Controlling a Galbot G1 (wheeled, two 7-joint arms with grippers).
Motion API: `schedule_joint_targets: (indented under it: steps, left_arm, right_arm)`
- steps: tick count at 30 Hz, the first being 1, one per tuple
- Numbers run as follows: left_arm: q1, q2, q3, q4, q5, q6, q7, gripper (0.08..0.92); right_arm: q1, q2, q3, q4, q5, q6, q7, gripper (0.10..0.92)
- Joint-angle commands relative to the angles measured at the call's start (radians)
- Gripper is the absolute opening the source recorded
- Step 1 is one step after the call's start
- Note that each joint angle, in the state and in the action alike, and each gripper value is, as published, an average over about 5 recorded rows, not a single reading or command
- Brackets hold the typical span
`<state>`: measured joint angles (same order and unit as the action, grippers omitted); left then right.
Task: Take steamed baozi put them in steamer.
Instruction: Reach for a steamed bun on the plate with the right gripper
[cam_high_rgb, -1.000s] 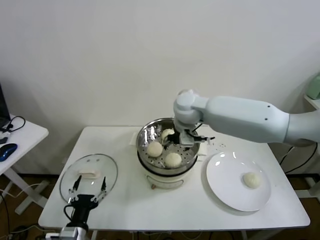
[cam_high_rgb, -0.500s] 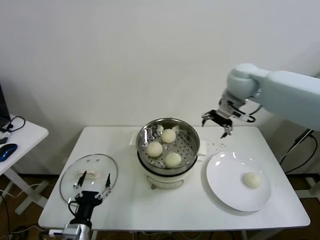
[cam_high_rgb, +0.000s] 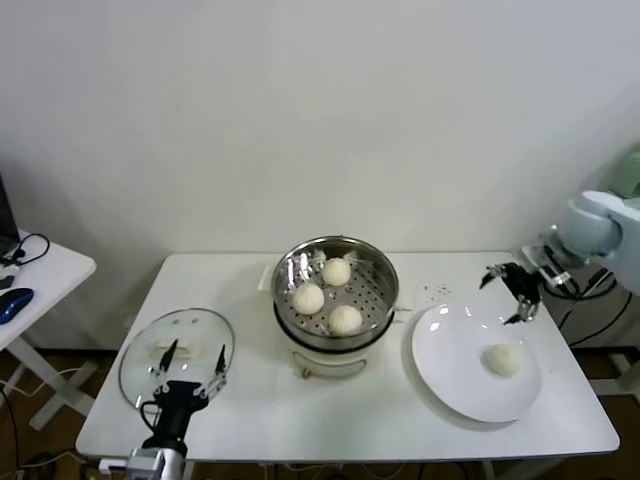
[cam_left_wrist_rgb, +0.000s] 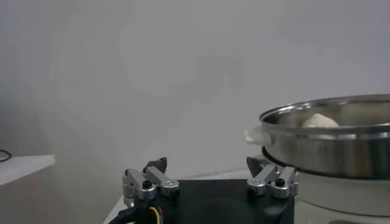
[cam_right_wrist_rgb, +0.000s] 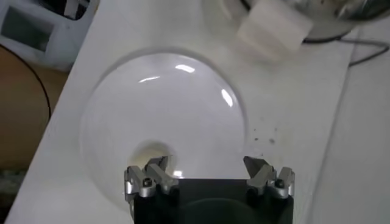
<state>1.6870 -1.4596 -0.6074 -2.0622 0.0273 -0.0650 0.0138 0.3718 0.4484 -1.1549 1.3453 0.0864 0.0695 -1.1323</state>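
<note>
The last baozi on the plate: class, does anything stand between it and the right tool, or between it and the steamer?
Nothing visible does. The right tool hangs open above the plate, the baozi lies bare, and the steamer is uncovered.

Three baozi (cam_high_rgb: 336, 271) in steamer (cam_high_rgb: 336, 300), one on plate (cam_high_rgb: 450, 375), right fingers (cam_high_rgb: 521, 310) spread

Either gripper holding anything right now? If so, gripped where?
Nothing held. The right gripper is open and empty above the plate's far edge, apart from the last baozi. The left gripper is open and empty by the glass lid.
</note>
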Motion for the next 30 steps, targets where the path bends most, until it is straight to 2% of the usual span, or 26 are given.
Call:
schedule_joint_targets:
  steps: [1, 13, 30]
  left_arm:
    - [0.004, -0.003, -0.002, 0.001, -0.002, 0.000, 0.000, 0.823]
    - [-0.001, -0.003, -0.028, 0.023, -0.008, 0.000, -0.011, 0.823]
    - [-0.011, -0.007, -0.023, 0.029, 0.000, 0.007, -0.010, 0.823]
  right_arm:
    - [-0.417, -0.047, 0.294, -0.079, -0.112, -0.044, 0.022, 0.823]
    - [-0.440, 0.071, 0.315, -0.193, -0.192, -0.029, 0.029, 0.823]
    - [-0.433, 0.115, 0.302, -0.231, -0.213, -0.020, 0.027, 0.823]
